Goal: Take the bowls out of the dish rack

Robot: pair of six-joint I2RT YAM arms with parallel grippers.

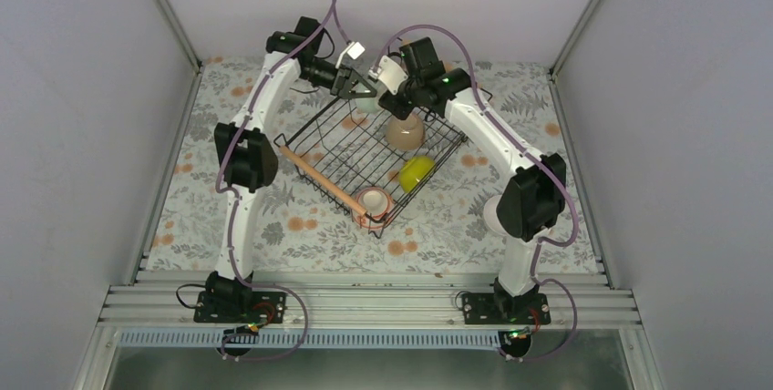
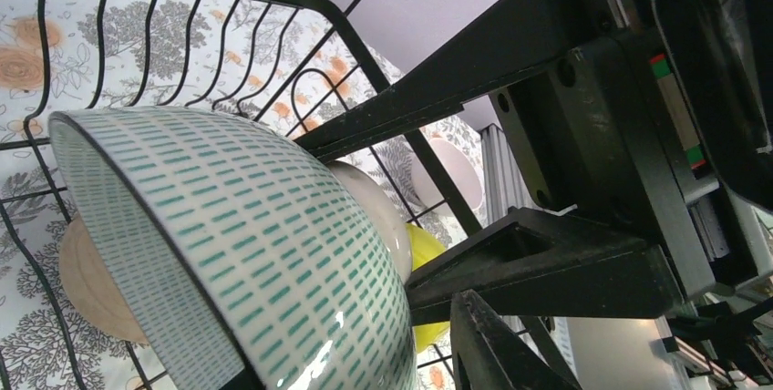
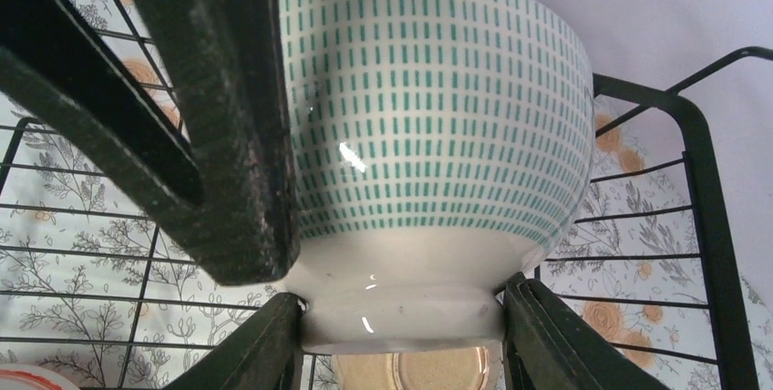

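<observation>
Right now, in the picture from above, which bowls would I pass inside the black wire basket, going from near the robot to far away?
Round pinkish bowl → round yellow-green bowl → round tan bowl. The white bowl with green dashes is partly hidden in that view, held up between the grippers just beyond the tan bowl.

The round white bowl with small green dashes (image 3: 438, 117) is shining, smooth and glossy like glazed pottery. The big black wire dish rack (image 3: 706, 189) is looking like thin metal, its long rod handle (image 1: 321, 180) like pale wood. The flowery table cover (image 1: 273, 226) is looking matt.
</observation>
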